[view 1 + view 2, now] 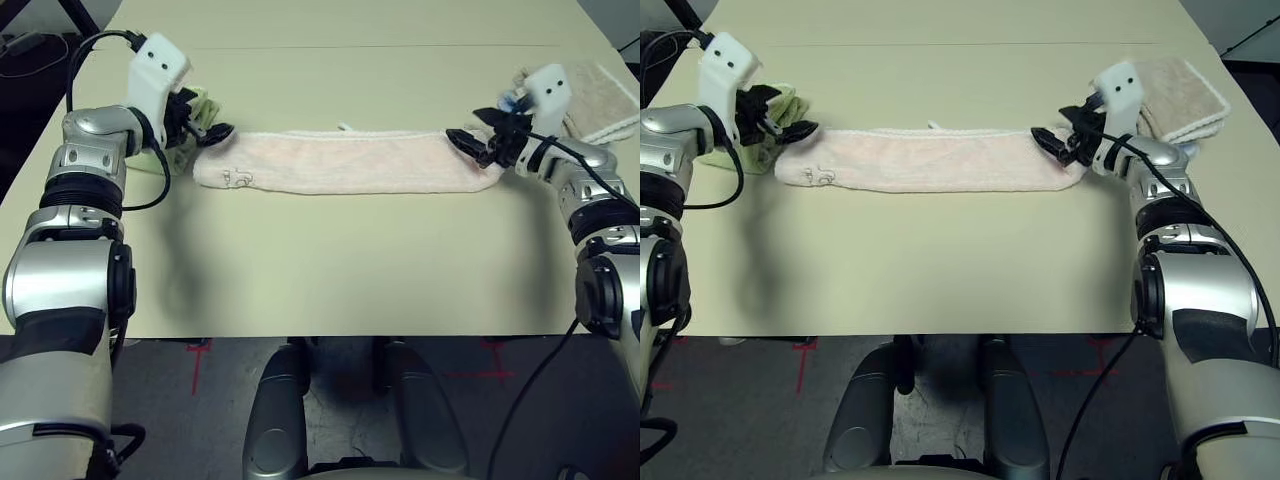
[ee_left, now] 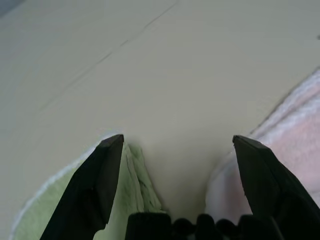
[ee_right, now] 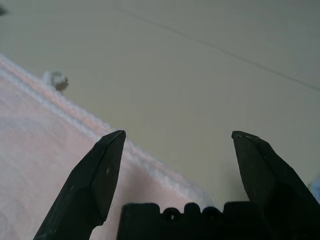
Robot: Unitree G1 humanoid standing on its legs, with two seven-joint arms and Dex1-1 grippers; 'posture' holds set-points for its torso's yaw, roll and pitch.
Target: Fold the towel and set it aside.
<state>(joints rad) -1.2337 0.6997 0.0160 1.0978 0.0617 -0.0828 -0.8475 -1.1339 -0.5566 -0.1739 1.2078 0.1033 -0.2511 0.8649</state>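
Towel (image 1: 345, 162): pale pink terry, lying folded into a long narrow band across the middle of the counter (image 1: 330, 270), running from the left gripper to the right one; whitish stitched edging showing along the far side, a small dark embroidered mark near the left end, a white tag poking out at the far edge.
Left gripper (image 1: 212, 133): hovering at the towel's left end, fingers (image 2: 95, 185) standing spread wide, gripping nothing.
Right gripper (image 1: 470, 143): hovering over the towel's right end, fingers (image 3: 92, 185) standing spread wide, gripping nothing.
Green towel (image 1: 775, 125): lying folded just beside the left end of the pink towel, partly behind the left gripper.
Beige towel (image 1: 1180, 95): lying folded beyond the right gripper, near the counter's right edge.
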